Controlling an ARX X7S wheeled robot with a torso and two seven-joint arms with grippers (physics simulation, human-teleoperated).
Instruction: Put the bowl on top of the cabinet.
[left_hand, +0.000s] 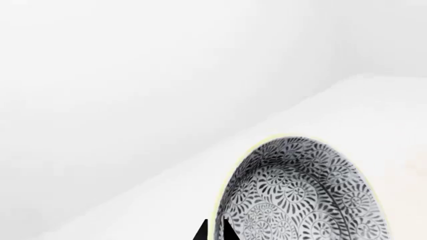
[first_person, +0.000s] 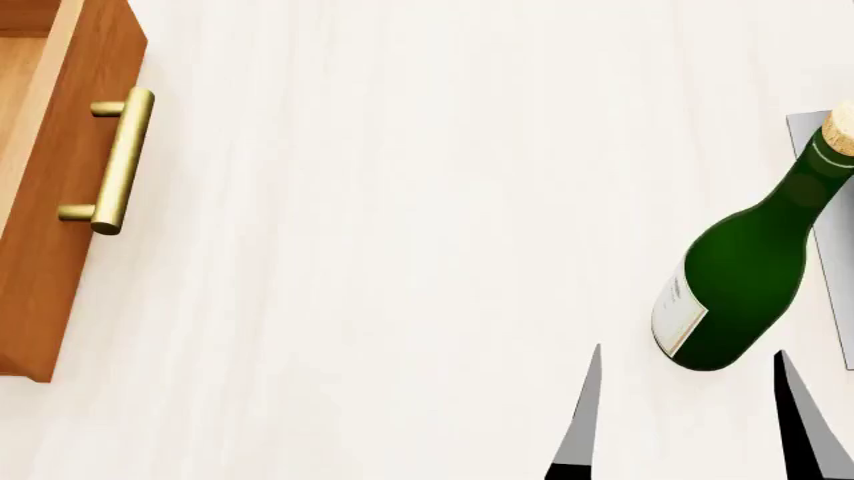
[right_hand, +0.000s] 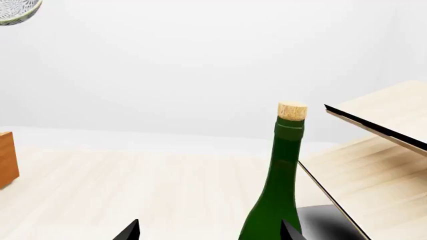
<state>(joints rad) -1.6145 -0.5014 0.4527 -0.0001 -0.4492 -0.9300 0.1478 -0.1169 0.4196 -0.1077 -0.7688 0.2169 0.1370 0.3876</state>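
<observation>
A: What is seen at the left gripper (left_hand: 215, 231)?
B: Its fingers are nearly closed on the rim of the bowl (left_hand: 303, 192), which is held up against a white background.

A: And at the right gripper (first_person: 694, 425)?
B: Its fingers are spread wide with nothing held. Just beyond them a green bottle (first_person: 741, 275) is seen upright on the table (first_person: 400, 250). Far across from them, a corner of the cabinet (first_person: 54, 200) is visible.
</observation>
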